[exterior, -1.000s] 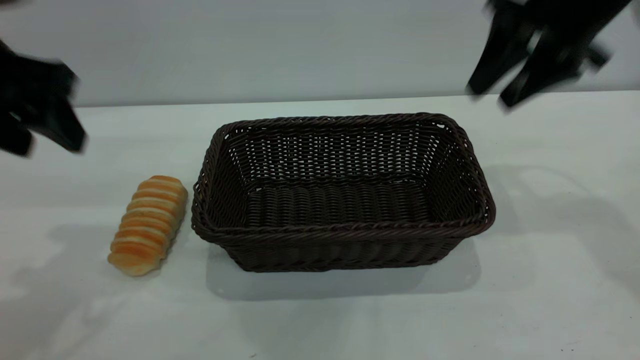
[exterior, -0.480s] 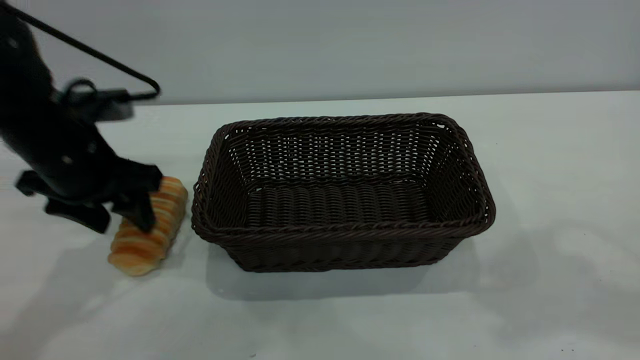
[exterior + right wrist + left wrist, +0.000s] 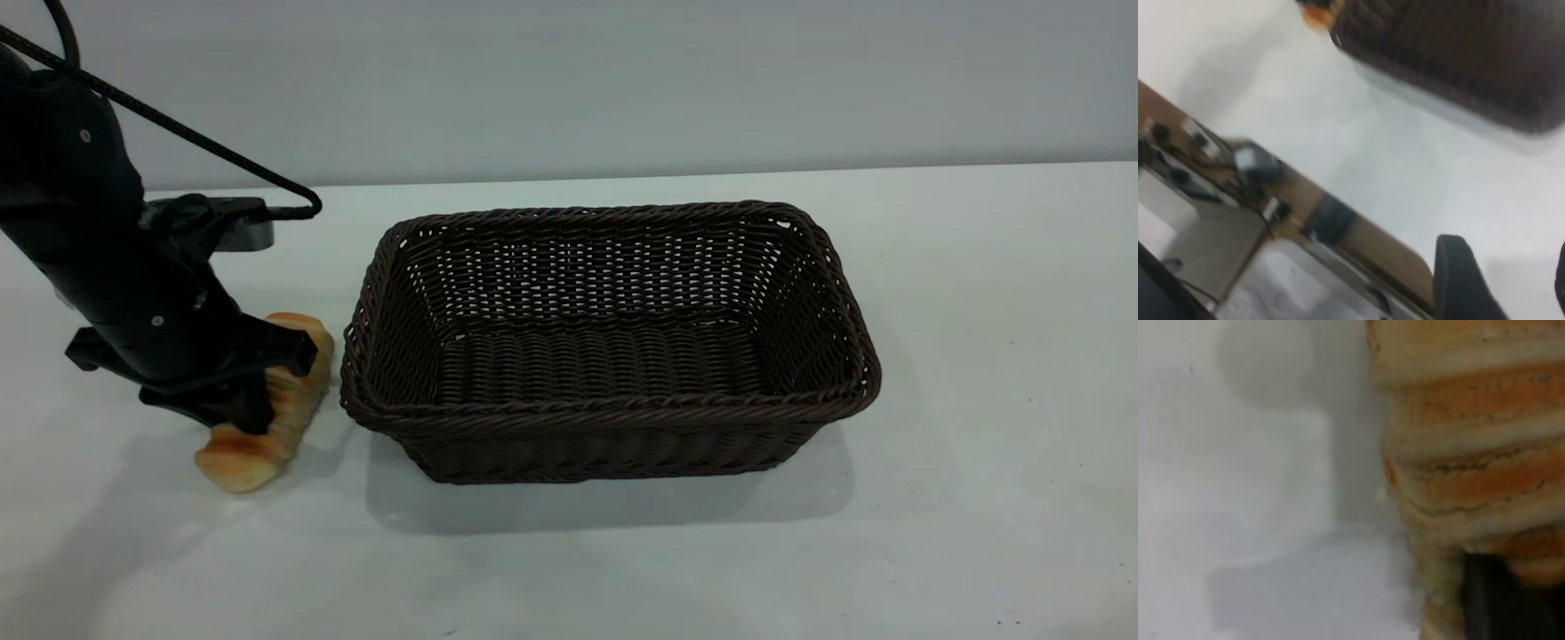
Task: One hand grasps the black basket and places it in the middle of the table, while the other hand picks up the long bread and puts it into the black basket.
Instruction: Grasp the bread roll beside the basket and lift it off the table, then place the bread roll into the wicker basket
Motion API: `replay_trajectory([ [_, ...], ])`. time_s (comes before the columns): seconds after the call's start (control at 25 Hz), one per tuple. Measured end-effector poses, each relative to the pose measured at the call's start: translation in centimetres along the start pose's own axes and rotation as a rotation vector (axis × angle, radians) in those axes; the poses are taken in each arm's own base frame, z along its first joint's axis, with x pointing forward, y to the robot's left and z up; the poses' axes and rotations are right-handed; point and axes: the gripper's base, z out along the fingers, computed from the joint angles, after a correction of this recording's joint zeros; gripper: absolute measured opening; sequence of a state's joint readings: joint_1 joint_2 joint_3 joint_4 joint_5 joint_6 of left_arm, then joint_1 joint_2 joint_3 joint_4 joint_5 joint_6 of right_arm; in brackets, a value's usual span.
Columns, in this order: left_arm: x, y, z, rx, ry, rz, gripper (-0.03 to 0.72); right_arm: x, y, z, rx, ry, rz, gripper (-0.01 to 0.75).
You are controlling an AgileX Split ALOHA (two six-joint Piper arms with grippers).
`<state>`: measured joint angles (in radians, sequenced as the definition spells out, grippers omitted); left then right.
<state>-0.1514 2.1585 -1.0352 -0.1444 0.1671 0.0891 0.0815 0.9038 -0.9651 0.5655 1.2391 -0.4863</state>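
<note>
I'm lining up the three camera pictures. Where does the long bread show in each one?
Exterior view: the long bread lies at lower left on the table, left of the black basket, under the left gripper.
Left wrist view: bread fills the right side.
Right wrist view: orange end at the top edge.
Shared landmark: the bread.

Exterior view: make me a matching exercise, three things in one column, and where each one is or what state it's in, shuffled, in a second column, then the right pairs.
Column one:
1. black basket
2. long bread
3. left gripper

Column two:
A. lying on the table, left of the woven container
B. down on the loaf's middle
C. standing mid-table with nothing inside

Pairs: 1-C, 2-A, 3-B

The right gripper is out of the exterior view; its wrist camera looks across the table from off to one side.
</note>
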Motion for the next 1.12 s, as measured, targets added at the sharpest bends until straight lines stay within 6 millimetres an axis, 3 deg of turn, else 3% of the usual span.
replay_trajectory([
  [0.16,-0.3,1.3,-2.4,-0.013,0.006,-0.005,0.089,4.6,-0.1,0.4,0.104,0.068,-0.014,0.366],
  [0.36,-1.7,1.2,-9.0,-0.013,-0.117,0.006,0.087,9.4,-0.8,1.3,0.254,0.104,0.036,0.365],
  [0.52,-2.3,-2.1,-13.4,0.017,-0.240,0.097,0.087,11.8,-1.1,1.8,0.344,0.024,0.053,0.365],
  [0.64,-2.7,-6.1,-14.9,0.062,-0.295,0.198,0.087,12.8,-1.0,1.6,0.389,-0.040,0.037,0.365],
  [0.76,-2.6,-10.6,-14.2,0.123,-0.327,0.281,0.087,13.0,-0.9,1.0,0.425,-0.103,0.033,0.365],
  [0.88,-2.2,-14.0,-11.2,0.174,-0.323,0.307,0.087,13.0,-0.8,0.8,0.436,-0.132,0.034,0.365],
  [1.0,-1.3,-15.8,-6.9,0.178,-0.283,0.330,0.083,13.0,-0.8,0.8,0.437,-0.134,0.037,0.365],
  [1.12,-0.6,-16.0,-3.5,0.161,-0.241,0.331,0.085,13.0,-0.8,0.8,0.438,-0.137,0.038,0.365],
])
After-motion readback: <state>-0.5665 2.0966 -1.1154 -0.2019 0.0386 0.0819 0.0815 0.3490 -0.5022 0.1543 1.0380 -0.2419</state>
